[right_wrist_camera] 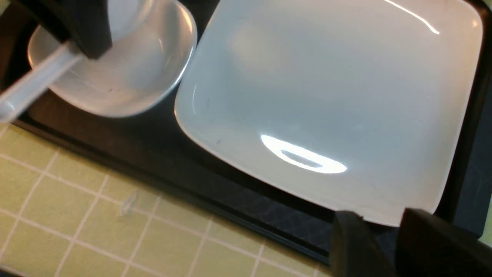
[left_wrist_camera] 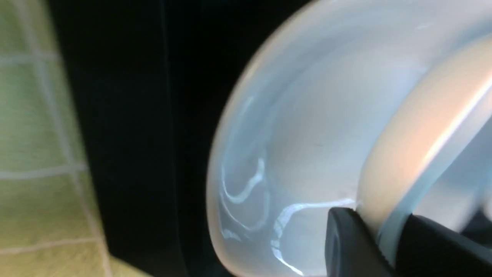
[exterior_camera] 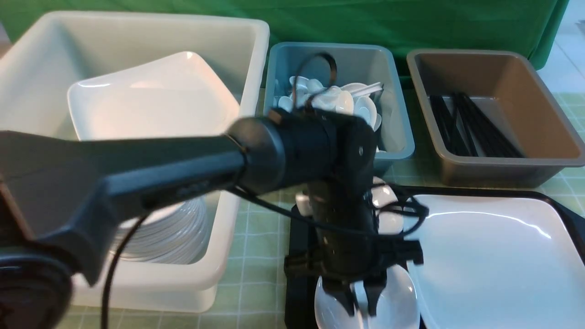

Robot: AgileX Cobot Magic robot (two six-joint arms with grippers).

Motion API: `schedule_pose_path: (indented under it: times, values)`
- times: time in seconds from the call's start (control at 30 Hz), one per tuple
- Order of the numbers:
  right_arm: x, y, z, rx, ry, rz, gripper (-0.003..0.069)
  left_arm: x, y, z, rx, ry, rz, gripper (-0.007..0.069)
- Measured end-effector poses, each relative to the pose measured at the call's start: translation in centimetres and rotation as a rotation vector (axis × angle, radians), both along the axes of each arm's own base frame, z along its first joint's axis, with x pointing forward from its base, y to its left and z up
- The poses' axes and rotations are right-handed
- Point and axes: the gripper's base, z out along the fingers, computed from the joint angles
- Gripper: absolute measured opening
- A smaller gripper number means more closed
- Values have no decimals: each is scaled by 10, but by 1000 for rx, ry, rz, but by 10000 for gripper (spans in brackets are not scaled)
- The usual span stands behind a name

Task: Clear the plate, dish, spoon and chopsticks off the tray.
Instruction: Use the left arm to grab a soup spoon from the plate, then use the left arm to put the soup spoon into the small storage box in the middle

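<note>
At the tray's point(exterior_camera: 297, 292) near-left corner, L claw point(exterior_camera: 359, 305) pinches what looks like the spoon point(right_wrist_camera: 30, 86) handle, over the dish point(exterior_camera: 397, 304). Lift straight up, slow, so dish doesn't tip; plate point(exterior_camera: 493, 265) sits alongside on the tray. R claw point(right_wrist_camera: 382, 246) slightly open, empty.

No text, label, brand, number or sign can be read in any of the views. A faint raised marking on the side of the robot's black left arm point(exterior_camera: 192, 188) is too blurred to make out
</note>
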Motion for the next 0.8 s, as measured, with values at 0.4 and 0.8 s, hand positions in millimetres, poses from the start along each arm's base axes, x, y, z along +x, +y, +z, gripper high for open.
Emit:
schedule_pose_path:
  times: [0.4, 0.8]
  values:
    - [0, 0, 0, 1, -1, 0, 197, 67, 46, 130, -246, -326, 125, 98]
    - [4, 1, 4, 38, -61, -24, 204, 178, 104, 124, -287, -476, 144, 43]
